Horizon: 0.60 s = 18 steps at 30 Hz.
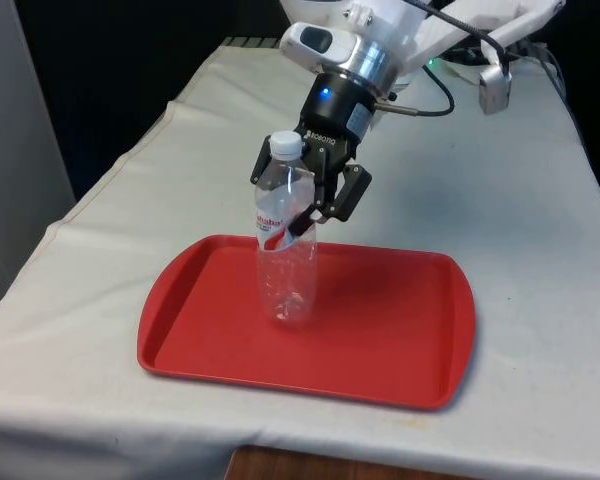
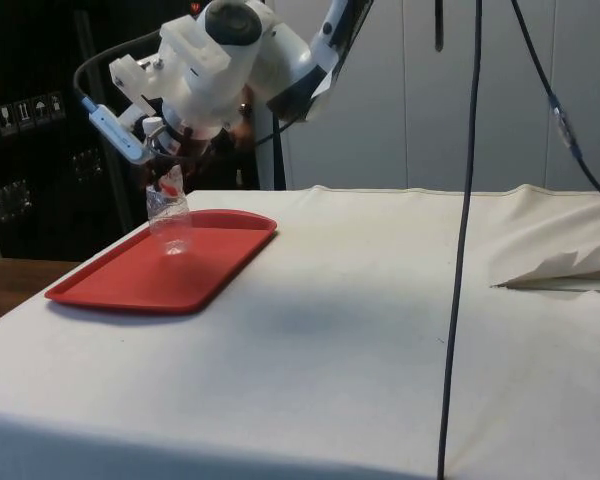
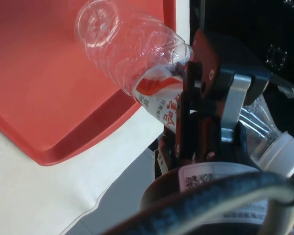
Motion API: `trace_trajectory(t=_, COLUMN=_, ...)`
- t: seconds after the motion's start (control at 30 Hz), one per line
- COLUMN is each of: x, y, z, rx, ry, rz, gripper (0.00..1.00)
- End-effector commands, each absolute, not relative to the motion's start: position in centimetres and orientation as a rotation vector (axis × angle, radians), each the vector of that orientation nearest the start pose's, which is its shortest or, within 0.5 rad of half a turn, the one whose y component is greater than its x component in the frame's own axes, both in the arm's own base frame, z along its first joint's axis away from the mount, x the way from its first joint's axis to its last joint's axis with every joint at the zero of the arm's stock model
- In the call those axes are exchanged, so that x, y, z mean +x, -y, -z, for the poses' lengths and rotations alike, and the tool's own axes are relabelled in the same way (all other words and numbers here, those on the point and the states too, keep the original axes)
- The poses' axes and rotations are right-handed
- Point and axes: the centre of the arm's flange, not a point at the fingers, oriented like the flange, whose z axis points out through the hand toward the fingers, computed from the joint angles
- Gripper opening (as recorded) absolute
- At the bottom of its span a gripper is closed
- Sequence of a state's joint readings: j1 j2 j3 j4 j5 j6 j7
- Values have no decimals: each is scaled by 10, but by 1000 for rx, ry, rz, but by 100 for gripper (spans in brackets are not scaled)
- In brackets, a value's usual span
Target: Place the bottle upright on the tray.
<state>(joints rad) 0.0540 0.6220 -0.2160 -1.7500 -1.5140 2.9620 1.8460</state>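
A clear plastic bottle (image 1: 287,262) with a white cap and a red-and-white label stands upright in the left-centre of the red tray (image 1: 400,340). Its base is on the tray floor or just above it. My gripper (image 1: 306,196) comes down from behind and is shut on the bottle at label height, about halfway up. In the side view the bottle (image 2: 169,218) hangs upright from the gripper (image 2: 170,168) over the tray (image 2: 140,278). The wrist view looks along the bottle (image 3: 132,54) to the tray (image 3: 34,83), with one finger (image 3: 202,83) pressed on the label.
The tray lies near the table's front edge in the front view, with white cloth (image 1: 540,220) all round it. A small grey box (image 1: 495,90) on a cable sits at the back. In the side view a black cable (image 2: 468,220) hangs down, beside a cloth fold (image 2: 565,268).
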Motion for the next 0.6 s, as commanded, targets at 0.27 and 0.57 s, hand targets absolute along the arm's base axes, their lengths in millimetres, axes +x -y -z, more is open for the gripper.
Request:
trace_trajectory(t=0.27, x=670, y=24, z=-230, rx=-2972, ry=-750, rz=1270, gripper=14)
trace_trajectory(t=0.57, x=671, y=25, z=-228, rx=-2961, ry=-772, rz=1262, gripper=14)
